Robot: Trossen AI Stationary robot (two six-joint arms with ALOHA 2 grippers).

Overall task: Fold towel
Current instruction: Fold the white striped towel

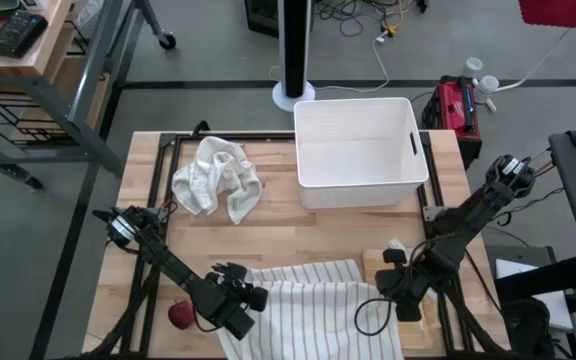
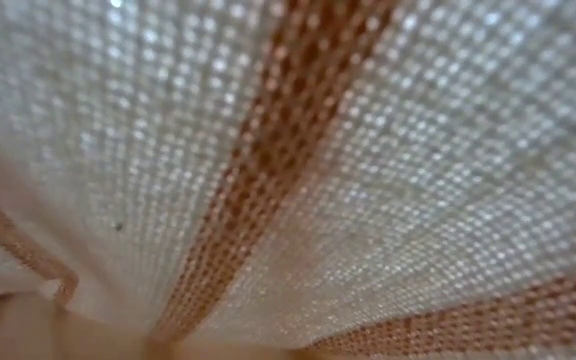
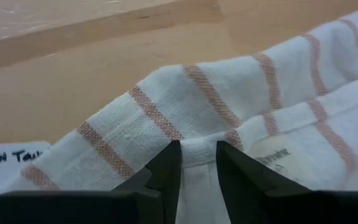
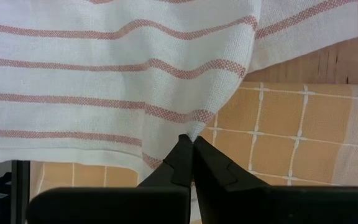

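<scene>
A: Striped cloth is the job: from above, the towel (image 1: 313, 300) lies at the near edge of the worktop (image 1: 288, 228), between the two arms and hanging over the front.

B: And each end effector?

A: The left end effector (image 1: 251, 297) sits at the towel's left edge, the right end effector (image 1: 388, 283) at its right edge. They flank it, so the towel lies inward from each, rightward of the left one and leftward of the right. Its stripes run from front to back. Neither arm looks nearer; each is on its own corner. A crumpled white cloth (image 1: 217, 177) and a white bin (image 1: 359, 150) sit well behind, apart from the work.

B: The low view?

A: Only weave and an orange stripe fill it; the towel (image 2: 288, 160) hangs right in front of that camera.

B: Left wrist?

A: The fingers (image 3: 166, 171) stand slightly apart with a hemmed fold of towel (image 3: 199, 154) lying loose between them. The cloth rises ahead in a ridge. A paper label (image 3: 5, 165) lies off to one side.

B: Right wrist?

A: The fingers (image 4: 182, 162) are pressed together on a tip of towel (image 4: 191, 134), which fans out ahead. Beneath lies an orange checked cloth (image 4: 291, 137).

B: So the coming move?

A: I judge both corners must travel together, across the stripes' direction or along it, to lay the fold.
</scene>
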